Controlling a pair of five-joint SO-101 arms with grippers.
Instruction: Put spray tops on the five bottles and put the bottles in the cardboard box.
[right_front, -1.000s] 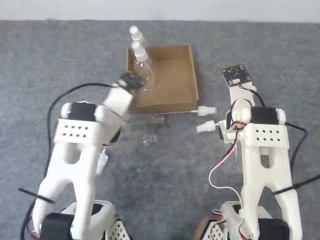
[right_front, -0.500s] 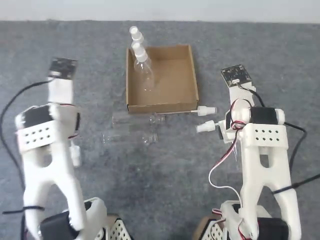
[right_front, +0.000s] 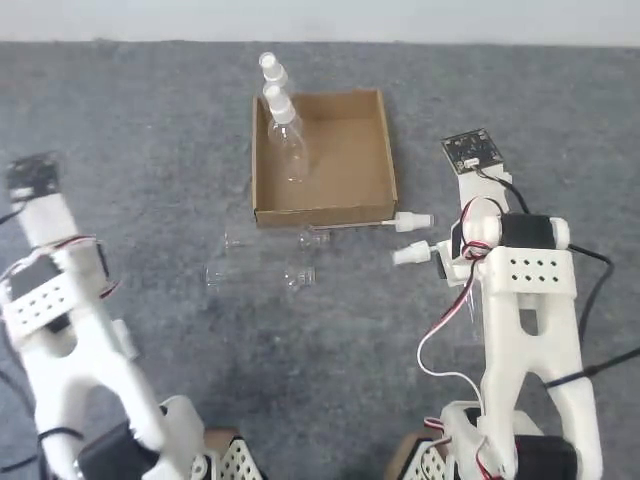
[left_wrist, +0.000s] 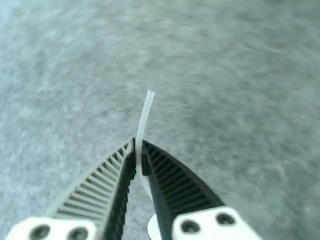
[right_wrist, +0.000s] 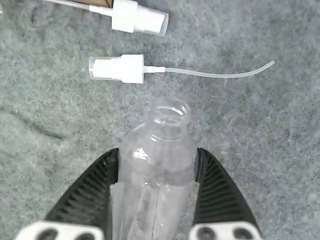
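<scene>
Gripping an uncapped bottle (right_wrist: 156, 175) in the right gripper (right_wrist: 157, 154): jaws only slightly open, clamped on its body, bare neck & mouth poking past the fingertips, long axis in line w/ the gripper. Held over the right half of the table (right_front: 150, 120).

Just beyond the mouth, lying on the table: one spray top (right_wrist: 120, 68) crosswise, tube trailing off; a second top (right_wrist: 137, 16) past it, by the near right corner of the cardboard box (right_front: 385, 150).

Pinching a thin dip tube (left_wrist: 145, 112) in the left gripper (left_wrist: 138, 145), jaws all but shut on it, tip sticking out ahead, white head tucked behind the jaws. Left arm (right_front: 55, 300) up by the table's left edge, i.e. well apart from the held bottle.

Judging the crux: tube must line up w/ the bottle's axis & enter the mouth, so need to close that gap first, prob. meeting mid-table.

Inside the box, along its left wall: one capped bottle (right_front: 288, 145). Also inside, head sticking out over its far left corner: another capped one (right_front: 270, 66). Off its near edge: uncapped bottles (right_front: 260, 277) lying flat, two or poss. three, hard to count.
</scene>
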